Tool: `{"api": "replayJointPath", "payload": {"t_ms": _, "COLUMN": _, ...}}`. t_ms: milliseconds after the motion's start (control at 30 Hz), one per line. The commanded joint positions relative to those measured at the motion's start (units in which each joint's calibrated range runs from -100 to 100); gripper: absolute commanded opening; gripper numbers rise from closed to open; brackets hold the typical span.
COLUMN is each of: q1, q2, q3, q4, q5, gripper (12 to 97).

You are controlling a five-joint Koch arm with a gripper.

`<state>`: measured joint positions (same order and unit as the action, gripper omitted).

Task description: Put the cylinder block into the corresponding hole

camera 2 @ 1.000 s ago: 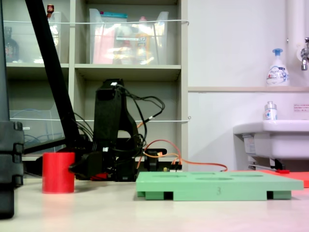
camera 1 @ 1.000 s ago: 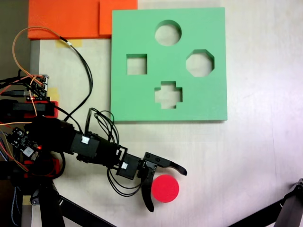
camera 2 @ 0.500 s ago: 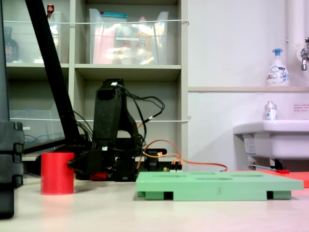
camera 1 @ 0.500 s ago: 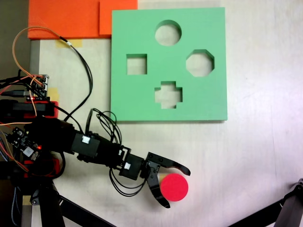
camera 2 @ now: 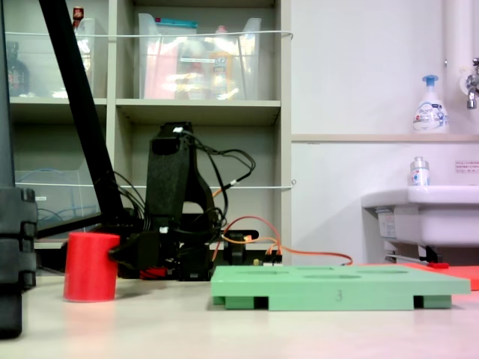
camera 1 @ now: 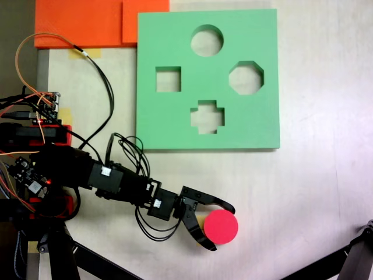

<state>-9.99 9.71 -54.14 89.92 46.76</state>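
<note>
The red cylinder block [camera 1: 221,227] stands upright on the pale table near the front edge, well below the green foam board [camera 1: 175,122]. My gripper [camera 1: 222,228] is closed on the block, its two black jaws straddling the block's left half and lying close against its sides. The circular hole [camera 1: 207,40] is at the board's far top, above the octagonal hole [camera 1: 246,77], and has nothing in it. In the low side view the block [camera 2: 90,267] stands left of the board [camera 2: 337,288], leaning slightly, and hides the gripper's tips behind it.
Orange foam sheets [camera 1: 81,23] lie at the top left. Cables and a circuit board [camera 1: 41,108] crowd the left edge beside the arm's base [camera 1: 52,169]. A black stand leg [camera 1: 361,251] enters at bottom right. Square [camera 1: 168,79] and cross [camera 1: 207,116] holes are also cut in the board.
The gripper has reached further right and its jaws have narrowed around the block. The block has slid right and slightly up the overhead picture with it.
</note>
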Motion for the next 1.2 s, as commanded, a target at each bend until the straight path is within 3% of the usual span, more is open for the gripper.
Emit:
{"api": "replayJointPath", "payload": {"t_ms": 0, "q1": 0.0, "q2": -1.9, "q3": -0.2, "q4": 4.6, "q5": -0.2, "gripper": 38.3}}
{"api": "replayJointPath", "payload": {"t_ms": 100, "q1": 0.0, "q2": -2.7, "q3": -1.1, "q4": 4.6, "q5": -0.2, "gripper": 38.0}}
{"api": "replayJointPath", "payload": {"t_ms": 233, "q1": 0.0, "q2": -6.2, "q3": -4.1, "q4": 4.7, "q5": -0.2, "gripper": 31.3}}
{"api": "replayJointPath", "payload": {"t_ms": 733, "q1": 0.4, "q2": -19.2, "q3": -10.7, "q4": 4.6, "q5": -0.2, "gripper": 31.4}}
{"api": "replayJointPath", "payload": {"t_ms": 1167, "q1": 0.2, "q2": -13.5, "q3": -14.1, "q4": 9.4, "q5": -0.2, "gripper": 32.1}}
